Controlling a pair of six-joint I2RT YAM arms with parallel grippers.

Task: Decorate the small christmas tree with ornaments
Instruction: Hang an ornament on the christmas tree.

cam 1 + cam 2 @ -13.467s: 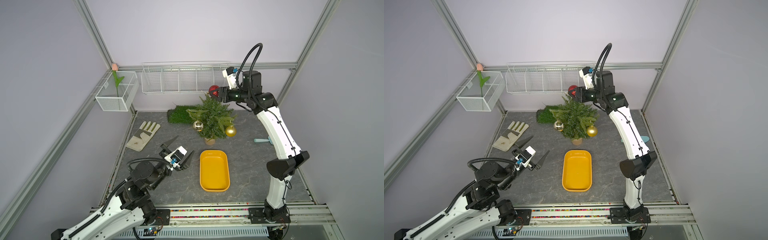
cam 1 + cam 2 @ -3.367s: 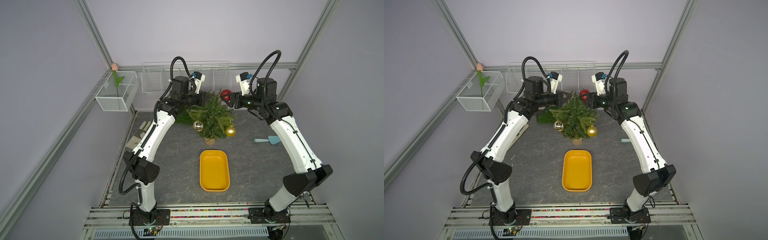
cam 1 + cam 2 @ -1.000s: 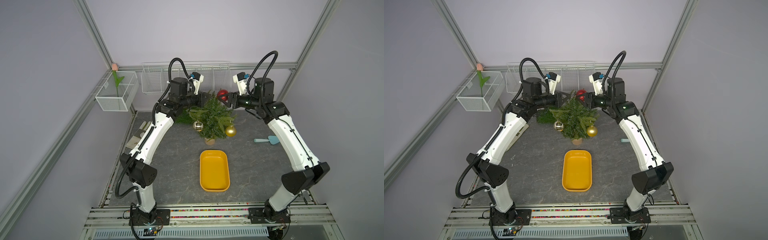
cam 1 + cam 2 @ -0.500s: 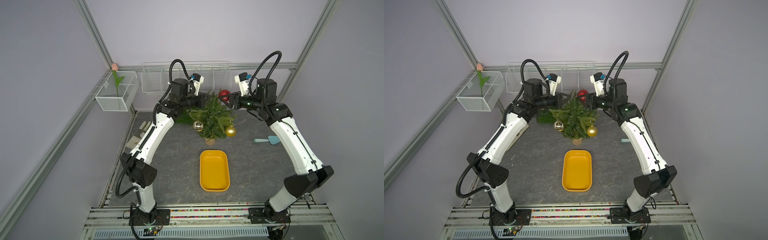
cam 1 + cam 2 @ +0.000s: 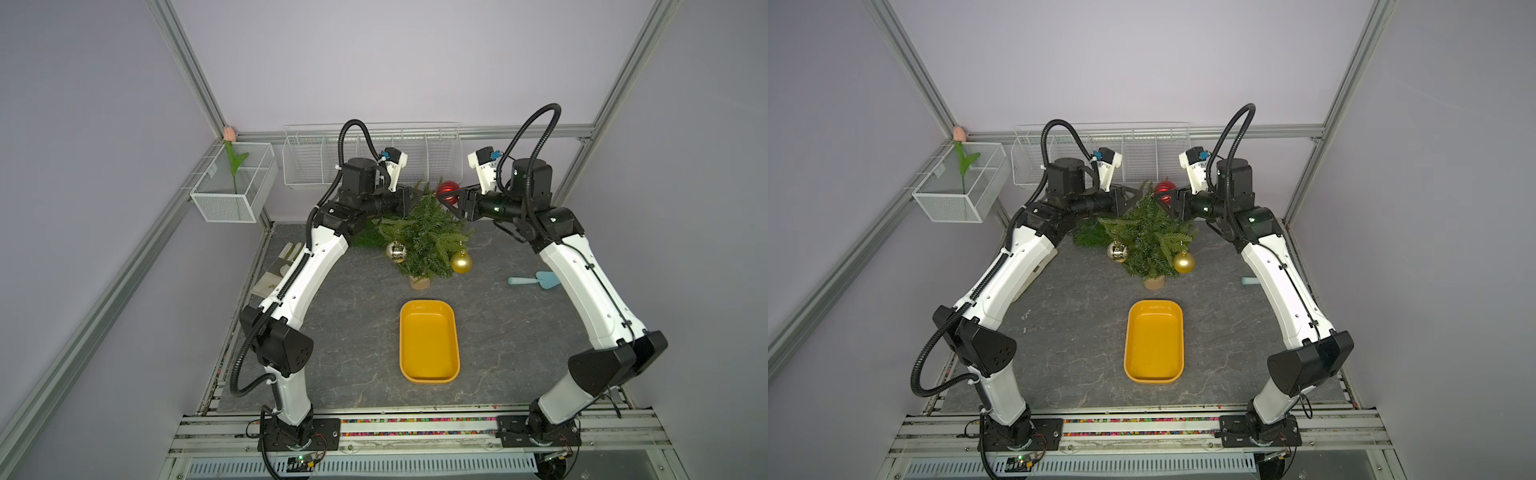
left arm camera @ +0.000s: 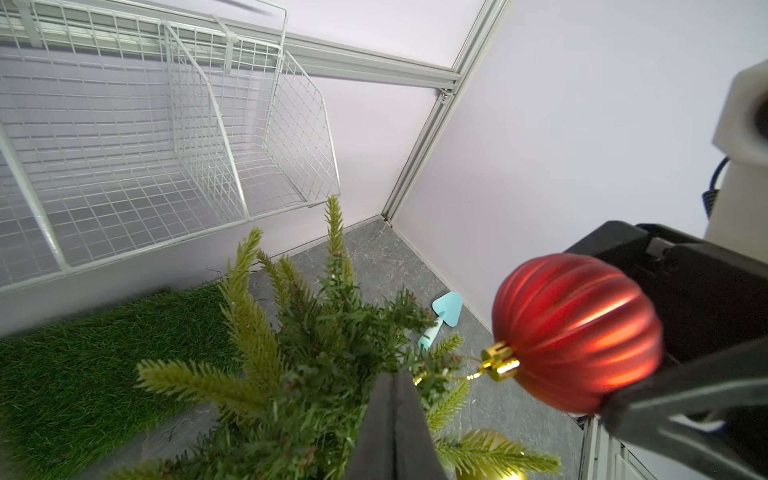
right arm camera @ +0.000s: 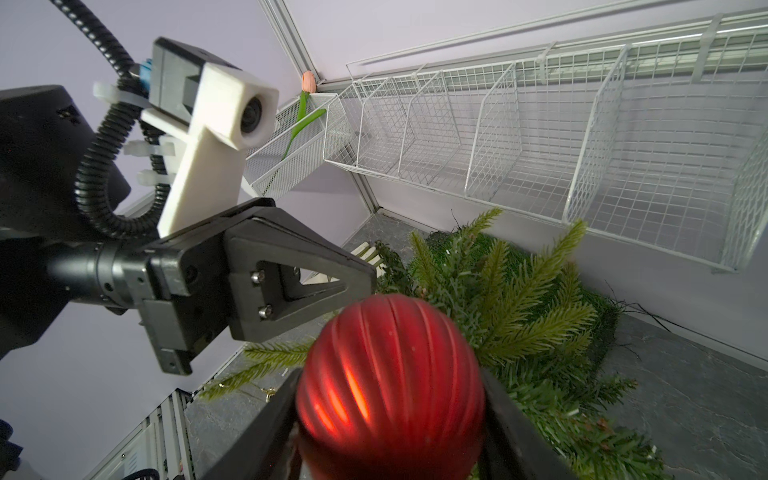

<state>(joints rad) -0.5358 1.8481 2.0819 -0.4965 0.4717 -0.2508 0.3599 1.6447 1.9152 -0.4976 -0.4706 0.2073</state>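
At the far left, near 9 o'clock on the grey surface (image 5: 357, 332), a work glove (image 5: 282, 266) lies well clear. The left end effector (image 6: 392, 384) sits at the treetop with its jaws pressed together. The red bauble's gold string runs to their tip, but whether they pinch it cannot be told.

The small tree (image 5: 424, 237) stands upright at 12 o'clock of the yellow tray (image 5: 402, 340). A mirror-like bauble (image 5: 395, 252) hangs at its 9 o'clock side and a matte gold one (image 5: 461, 262) at about 4 o'clock. The ribbed red bauble (image 7: 388, 374) is held in the air at the tree's 1 o'clock, just beside the top sprigs, with its gold cap facing the needles. The right end effector (image 5: 454, 200) is clamped across its middle.

The bauble looks light, hollow and thin-shelled, with a slick skin — a gentle squeeze across its widest part seems right. The string loop is fine and limp and probably has to be spread over a branch tip. The branches look bristly and springy. The narrow base could tip under a sideways push.

Room is tight here: the two end effectors are close across the treetop, and the wire shelf (image 5: 374, 162) and back wall stand just behind at 12 o'clock. Open surface lies toward 6 o'clock — apart from the tray. A teal trowel (image 5: 536, 280) rests at 3 o'clock.
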